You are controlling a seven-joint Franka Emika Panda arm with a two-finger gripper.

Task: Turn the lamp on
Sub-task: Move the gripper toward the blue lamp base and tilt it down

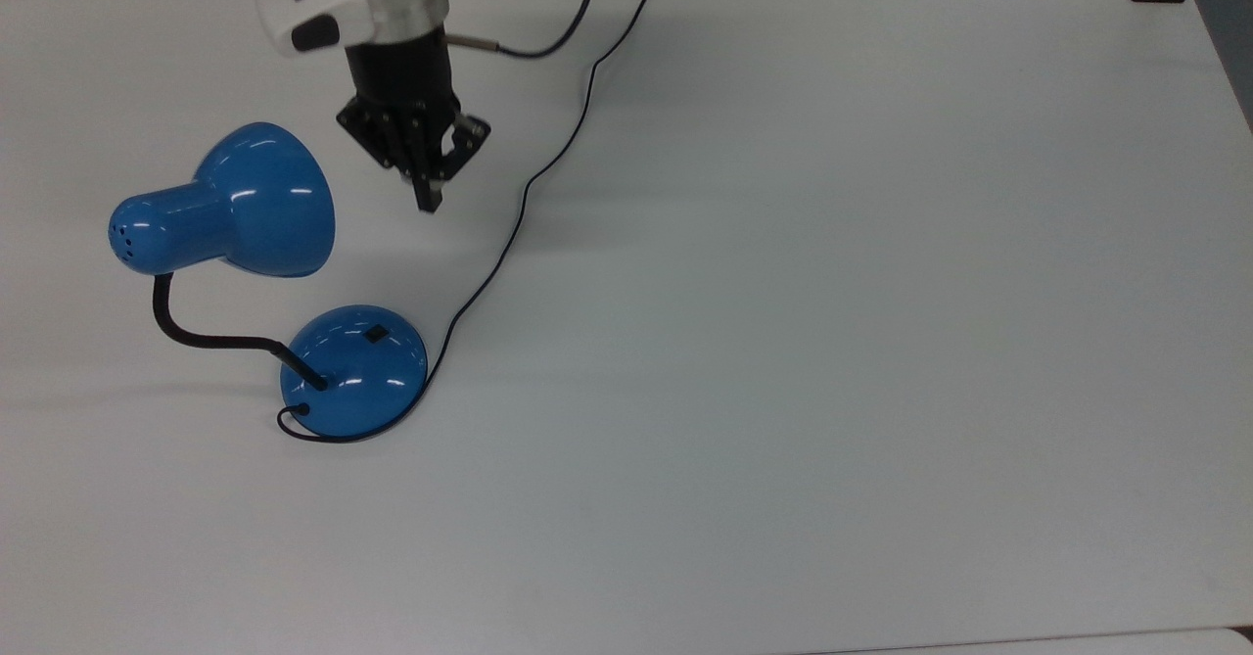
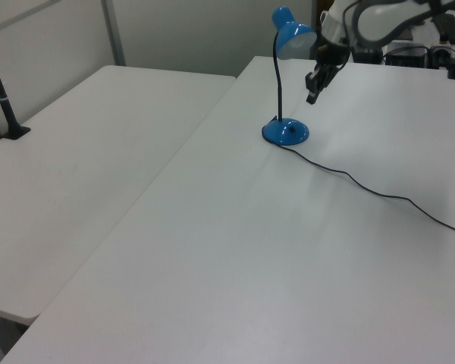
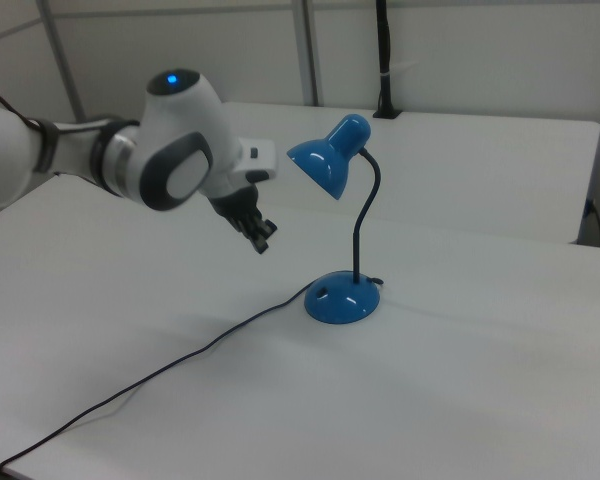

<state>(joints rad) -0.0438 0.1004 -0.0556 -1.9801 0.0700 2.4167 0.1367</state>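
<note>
The lamp (image 1: 354, 371) stands on the white tabletop (image 1: 783, 342) toward the top view's left, shade (image 1: 264, 200) unlit and raised above its domed base. The fingers (image 1: 428, 195) hover above the tabletop beside the shade, pressed together, holding nothing. The black switch (image 1: 375, 335) sits untouched on the base.

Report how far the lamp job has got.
Done: nothing on the lamp itself; its shade looks unlit. In hand: the gripper, fingers together, hangs in the air above the table, apart from the base. Left: reach the black switch on the base and press it.
</note>
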